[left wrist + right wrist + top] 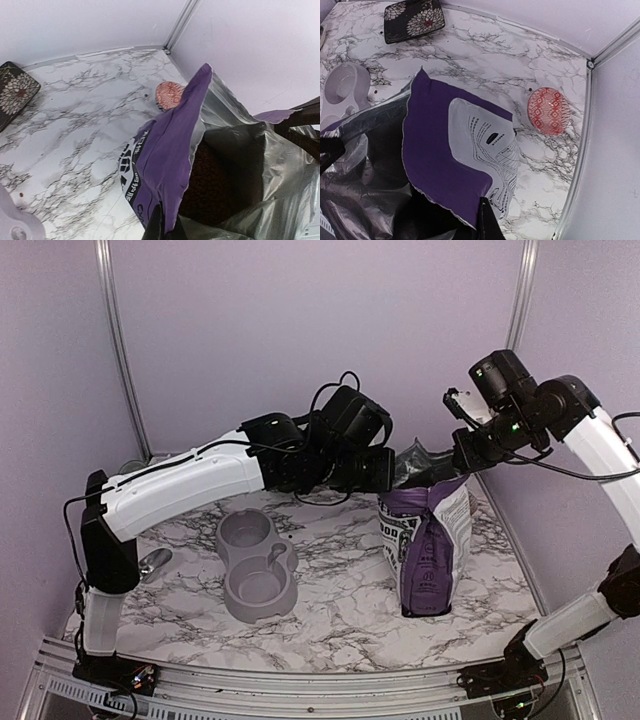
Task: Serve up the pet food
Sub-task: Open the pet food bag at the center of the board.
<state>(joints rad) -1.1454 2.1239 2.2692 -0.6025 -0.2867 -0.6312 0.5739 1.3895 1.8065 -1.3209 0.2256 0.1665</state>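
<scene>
A purple-and-white pet food bag point(428, 545) stands upright right of centre, its top pulled open. My left gripper point(392, 472) is shut on the left side of the bag's rim point(172, 165), and the purple edge is pinched between its dark fingers point(159, 226). My right gripper point(462, 452) is shut on the opposite side of the rim point(445, 165). Dark reddish-brown pet food point(215, 185) fills the inside of the bag below its silver lining. The grey double bowl point(257, 565) sits left of the bag with no kibble showing in it.
A shiny metal object point(155, 563) lies by the left arm's base. A red patterned dish point(547, 110) sits near the back right corner, and a dark floral plate point(412, 20) lies at the back left. Walls close in on three sides.
</scene>
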